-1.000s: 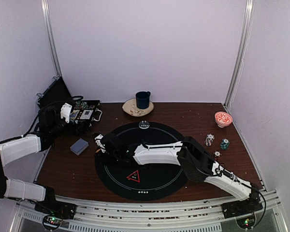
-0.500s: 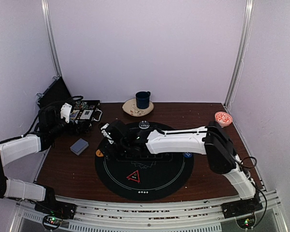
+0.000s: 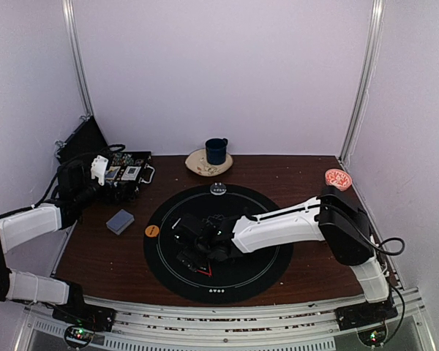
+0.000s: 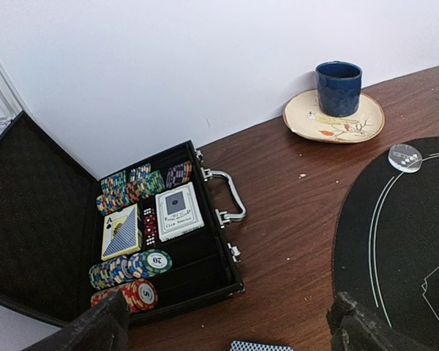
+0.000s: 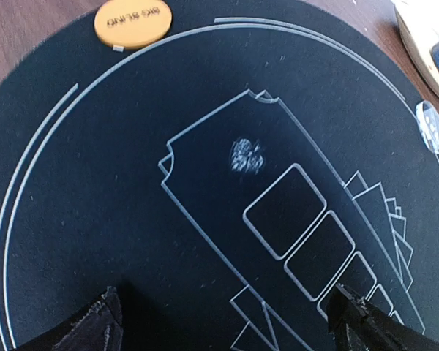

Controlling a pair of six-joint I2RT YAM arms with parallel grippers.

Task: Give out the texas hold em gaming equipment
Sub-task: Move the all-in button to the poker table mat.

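Observation:
An orange big-blind disc lies at the left rim of the round black mat. My right gripper hovers open over the mat's printed lines, holding nothing, with the disc off to its far left. A clear button disc sits at the mat's far edge. A red-edged triangle marker peeks out beneath the right arm. The grey-blue card deck lies on the wood. Just above it, my left gripper is open and empty.
An open black case at the back left holds rows of striped chips, two card packs and dice. A dark blue mug stands on a plate. A red-patterned bowl sits at the back right.
My right gripper opened, left the orange disc at the mat's left rim, then drew back toward the mat's middle. The left arm has not moved.

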